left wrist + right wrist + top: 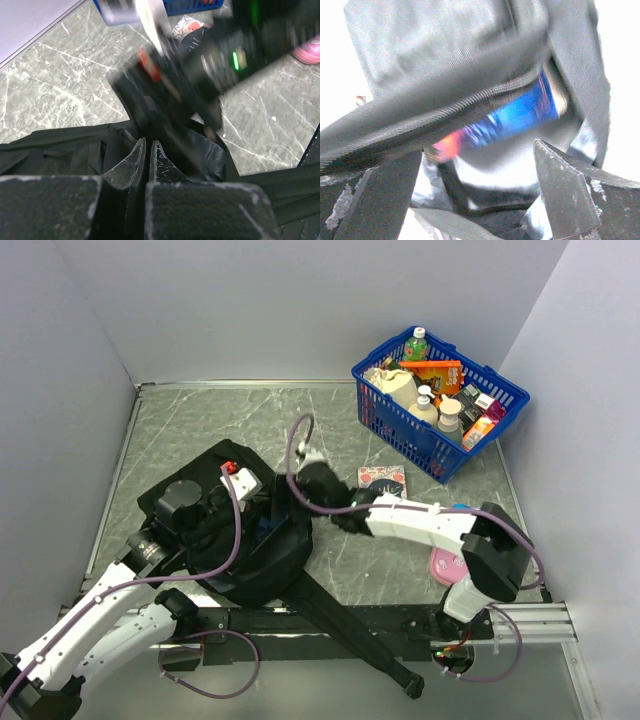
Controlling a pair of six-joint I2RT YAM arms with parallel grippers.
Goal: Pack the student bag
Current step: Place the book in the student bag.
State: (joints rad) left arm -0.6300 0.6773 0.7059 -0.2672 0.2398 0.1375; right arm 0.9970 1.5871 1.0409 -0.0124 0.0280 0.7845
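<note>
So this is the drop-off part of packing. The student bag (255,555) lies slumped on the bench (200,420), mouth open toward the right arm. The right claw (470,155) is right at that mouth, spread wide with nothing between its fingers. Through the zipper edge (470,100) the right wrist view shows a blue item with an orange end (520,112) sitting inside the bag. It's blurry, so I can't say if it's a book or a packet.

The left claw (148,160) is up near the mouth of the bag, closed tight with black fabric all around it. My guess is it's pinching a fold to hold the mouth open, but I honestly can't tell if cloth is actually between the fingers.

Next move, imo: the right arm backs straight out of the bag without snagging the zipper, then goes for another item. Closest is the little patterned book (382,480) just right of the bag. There's also a pink thing (445,565) further right, and the blue basket (395,425) of stuff well beyond the bag. The left side should keep the opening up.
</note>
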